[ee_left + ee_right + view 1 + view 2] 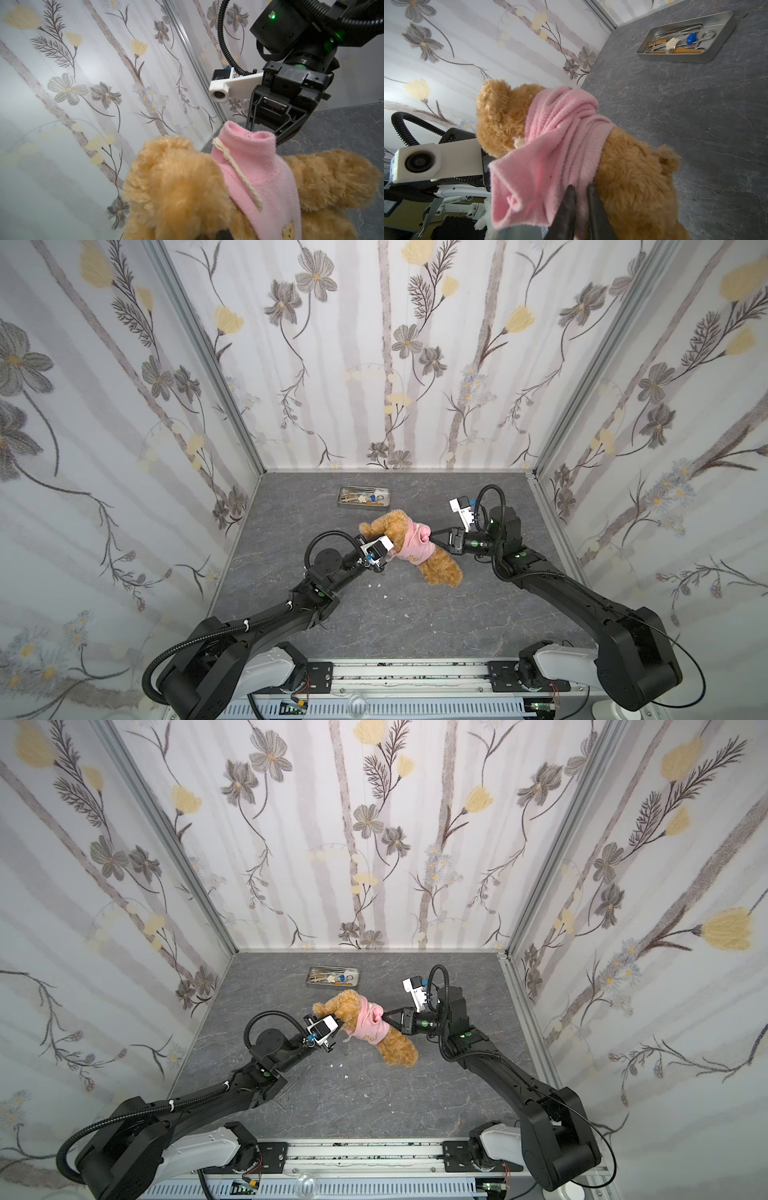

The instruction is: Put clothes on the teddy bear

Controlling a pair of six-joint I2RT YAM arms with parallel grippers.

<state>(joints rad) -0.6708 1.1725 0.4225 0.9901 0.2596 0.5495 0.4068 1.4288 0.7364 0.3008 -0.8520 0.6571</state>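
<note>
close against the left wrist lens, saw the small fluffy golden-brown plush teddy bear (176, 187), curly head foremost. placed the teddy bear (440, 570) (397, 1052) in both top views near the middle of the grey stone-patterned table (415, 622), head toward the far left, legs toward the near right; could not tell whether resting on the surface or lifted. noted a pink fleece shirt (550, 128) bunched in folds round neck and chest, legs bare, with a cream cord (239, 172) hanging down the front and a small orange emblem (288, 230) near the hem. saw the right gripper (580, 188) at the shirt's right side, black fingers (568, 207) drawn nearly together and not yet closed on a fold of the pink fleece. found the left gripper (345, 1036) clenched beside the head, tips buried between fur and shirt; could not make out the thing pinched. beyond the bear, toward the back wall, noted a shallow rectangular metal tray (365, 507) of small tools, apart from the bear. spotted a few white scraps (379, 585) on the table nearer the arms.
</note>
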